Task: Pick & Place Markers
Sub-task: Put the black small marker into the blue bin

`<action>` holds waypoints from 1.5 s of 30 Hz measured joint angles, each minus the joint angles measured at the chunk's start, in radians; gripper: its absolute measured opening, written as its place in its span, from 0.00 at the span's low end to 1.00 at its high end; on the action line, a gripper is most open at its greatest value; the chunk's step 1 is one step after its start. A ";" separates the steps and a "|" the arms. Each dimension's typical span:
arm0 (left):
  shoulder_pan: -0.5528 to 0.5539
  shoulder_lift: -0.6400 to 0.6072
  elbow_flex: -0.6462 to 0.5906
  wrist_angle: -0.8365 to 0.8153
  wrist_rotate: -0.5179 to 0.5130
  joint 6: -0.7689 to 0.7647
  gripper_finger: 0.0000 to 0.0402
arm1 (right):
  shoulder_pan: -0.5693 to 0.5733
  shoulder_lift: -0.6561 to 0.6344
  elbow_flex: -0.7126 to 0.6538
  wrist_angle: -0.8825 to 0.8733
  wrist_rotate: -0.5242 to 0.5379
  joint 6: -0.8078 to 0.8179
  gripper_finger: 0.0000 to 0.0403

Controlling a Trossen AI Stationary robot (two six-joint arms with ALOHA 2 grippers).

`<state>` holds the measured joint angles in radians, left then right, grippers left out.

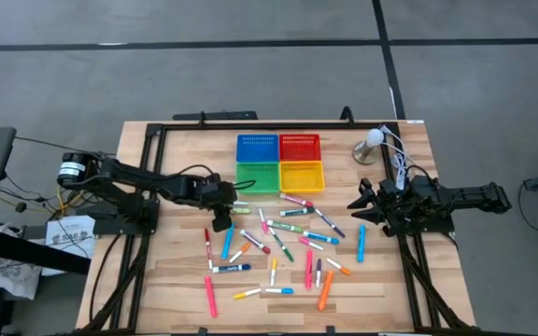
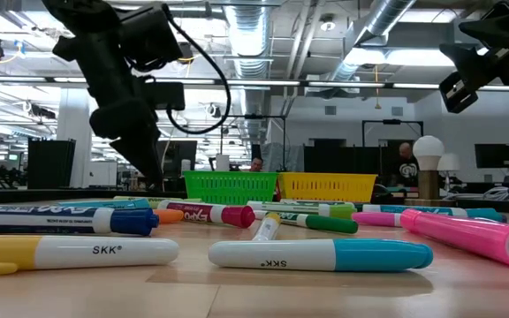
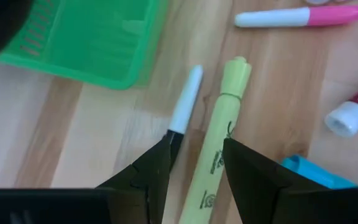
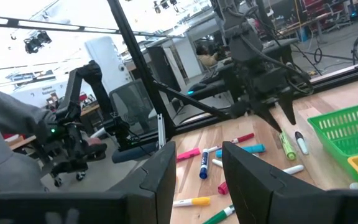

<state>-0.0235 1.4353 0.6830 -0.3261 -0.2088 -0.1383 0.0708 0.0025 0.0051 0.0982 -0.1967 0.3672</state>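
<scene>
Green is the colour in play: a pale green marker [image 3: 219, 146] lies flat on the wooden table [image 1: 390, 280], just in front of the green basket [image 1: 257, 176], with a thin white-capped marker [image 3: 184, 102] just beside it. The left gripper [image 1: 220, 221] hangs right over the green one, its 2 fingers [image 3: 148, 177] apart and straddling the barrel; nothing is clamped. Whether the tips touch the wood I cannot tell.

Most of the other markers [image 1: 288, 245] lie scattered across the middle of the table, between the 4 baskets [image 1: 279, 161] at the far edge and the near edge. None can be seen inside a basket, so the job looks to be at its start.

The right gripper [image 1: 357, 207] waits raised above the right edge, fingers [image 4: 157, 171] parted around empty air.

This looks like the reach-and-grasp step for the green marker. Next the left gripper would need to settle lower and squeeze across the barrel, taking care not to trap the white-capped neighbour, then lift and carry it to a basket; which basket suits it is not clear.
</scene>
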 joint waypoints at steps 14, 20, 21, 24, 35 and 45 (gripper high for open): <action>0.061 0.003 0.000 0.005 0.005 0.030 0.37 | 0.000 0.000 0.000 0.000 0.000 0.000 0.30; 0.061 0.003 0.000 0.012 0.021 0.079 0.37 | 0.000 0.000 0.000 0.000 0.000 0.000 0.30; 0.065 0.003 0.000 0.014 0.021 0.080 0.37 | 0.000 0.000 0.000 0.000 0.000 0.000 0.30; 0.066 0.003 0.000 0.020 0.019 0.081 0.37 | 0.000 0.000 0.000 0.000 0.000 0.000 0.30; 0.061 0.080 0.000 0.042 0.020 0.074 0.37 | 0.000 0.000 0.000 -0.001 0.000 0.000 0.30; 0.063 0.096 -0.004 0.064 0.019 0.078 0.37 | 0.000 0.000 0.000 -0.001 -0.001 0.000 0.30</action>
<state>0.0399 1.5311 0.6789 -0.2623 -0.1894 -0.0605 0.0711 0.0025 0.0051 0.0975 -0.1974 0.3676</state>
